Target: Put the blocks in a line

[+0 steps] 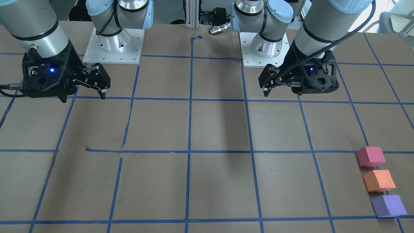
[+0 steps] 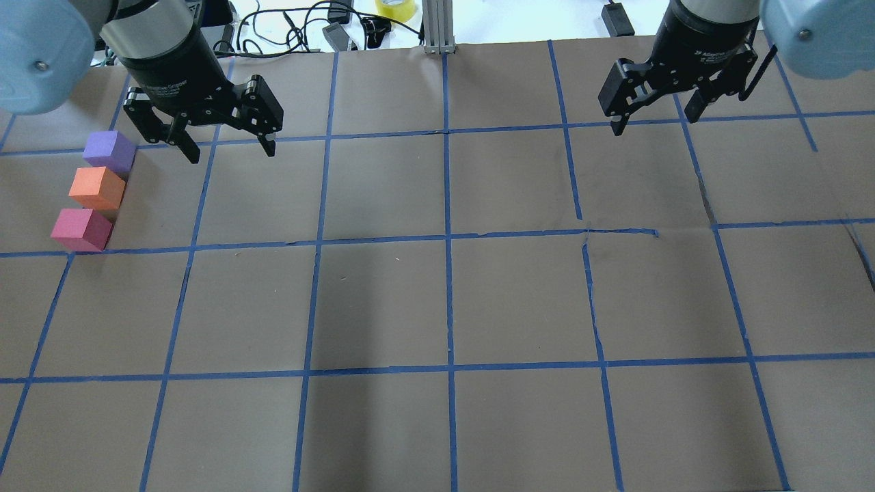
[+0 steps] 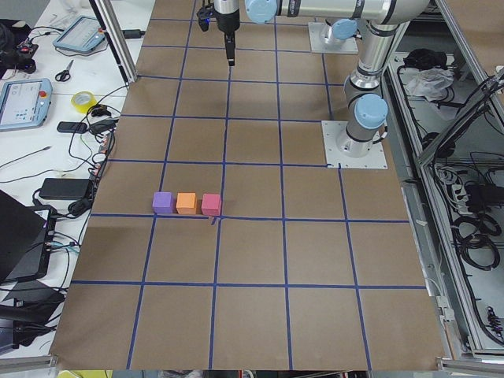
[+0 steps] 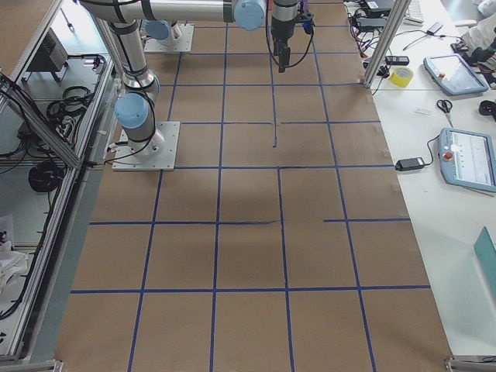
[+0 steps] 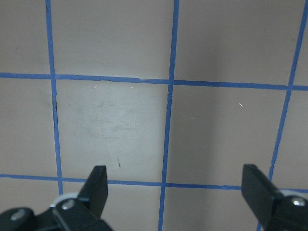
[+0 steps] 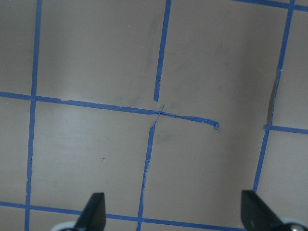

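Row of three blocks near left edge of tabletop (image 2: pixel 444 301): purple block (image 2: pixel 109 152), orange block (image 2: pixel 98 188), red-pink block (image 2: pixel 81 229), close together, roughly straight. Left jaws wide, empty, hanging above tabletop well away from row; right jaws wide, empty, well apart on other side. Looks like last step, line apparently done. Next move, if any: just keeping both arms clear, no bumping the row.
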